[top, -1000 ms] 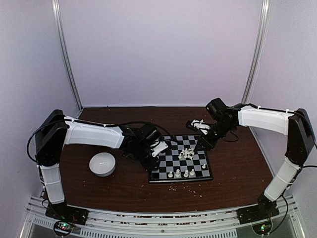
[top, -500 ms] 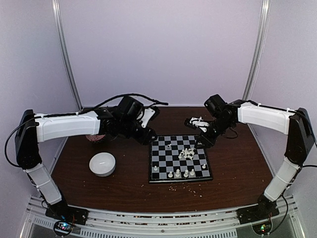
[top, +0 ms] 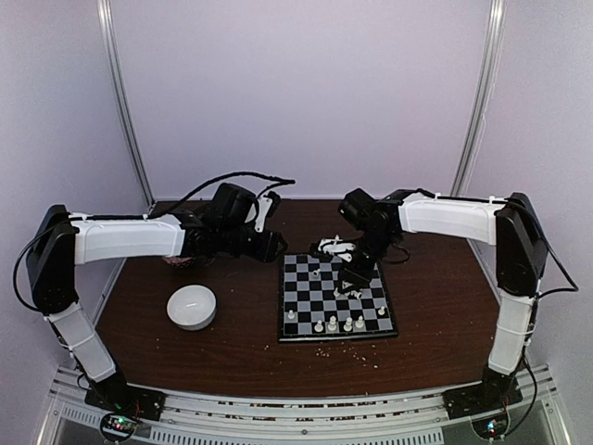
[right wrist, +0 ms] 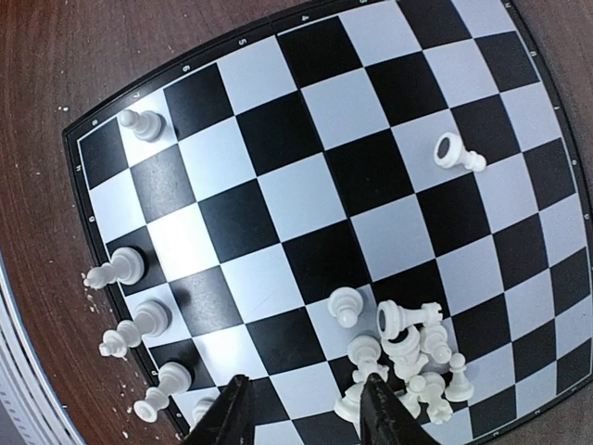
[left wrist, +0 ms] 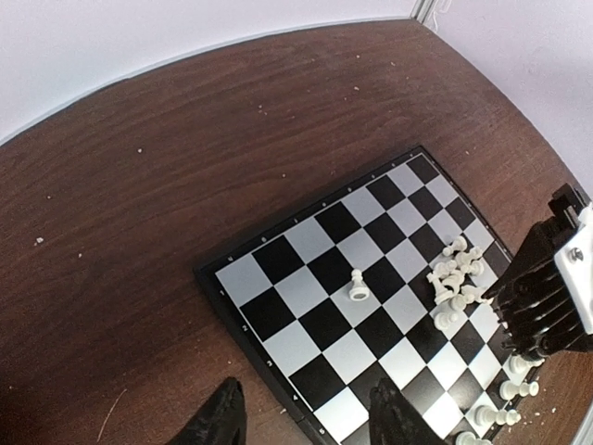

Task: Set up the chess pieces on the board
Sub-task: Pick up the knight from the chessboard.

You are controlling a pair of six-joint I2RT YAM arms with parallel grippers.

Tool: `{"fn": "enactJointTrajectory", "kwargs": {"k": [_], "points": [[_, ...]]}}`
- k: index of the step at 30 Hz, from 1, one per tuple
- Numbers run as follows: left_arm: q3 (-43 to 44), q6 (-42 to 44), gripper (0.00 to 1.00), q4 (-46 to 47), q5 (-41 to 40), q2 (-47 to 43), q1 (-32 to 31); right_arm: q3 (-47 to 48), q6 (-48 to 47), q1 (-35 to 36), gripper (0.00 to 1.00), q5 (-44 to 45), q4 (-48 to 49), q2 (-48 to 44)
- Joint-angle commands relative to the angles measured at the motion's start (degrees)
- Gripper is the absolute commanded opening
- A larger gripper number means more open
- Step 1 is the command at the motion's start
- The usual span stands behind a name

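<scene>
In the overhead view the board (top: 338, 298) is seen lying flat on the dark brown table (top: 435, 306), just right of the frame's centre. The chess pieces (top: 351, 286) are all found on it, in three groups. A tumbled heap (right wrist: 400, 360) is gathered toward the board's upper right. A single piece (left wrist: 359, 286) is set apart on a pale square nearer the upper left. A row (top: 338, 324) is lined along the board's lower edge.

The right gripper (top: 355, 275) is held low over the heap. In its wrist view its fingers (right wrist: 227, 419) are seen spread at the bottom edge, with checks showing between them. One white piece is seen close beside the inner face of the right-hand finger. Whether it is touched cannot be told, and nothing is seen clamped.

The left gripper (top: 271, 244) is held above the table off the board's upper left corner. In its wrist view its fingers (left wrist: 220, 422) are parted, with the board's edge, a few checks and bare wood seen between them.

A round white bowl (top: 192, 307) is placed at the lower left, well apart from the board. Pale crumbs (top: 347, 349) are scattered just below the board.
</scene>
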Motion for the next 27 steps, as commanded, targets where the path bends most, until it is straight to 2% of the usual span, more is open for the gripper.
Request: {"fn": "enactJointTrajectory", "kwargs": {"k": [1, 13, 27], "points": [[-1.4, -1.0, 0.46, 3.4, -0.4, -2.9, 0.1, 3.1, 1.1, 0.6, 0.39, 2.8, -1.9, 2.4], [-1.5, -1.0, 0.46, 3.5, 0.6, -2.4, 0.1, 8.0, 2.9, 0.9, 0.32, 3.7, -3.5, 7.9], [-1.2, -1.3, 0.46, 3.5, 2.0, -1.1, 0.1, 9.0, 2.9, 1.5, 0.27, 3.2, -3.8, 10.5]]}}
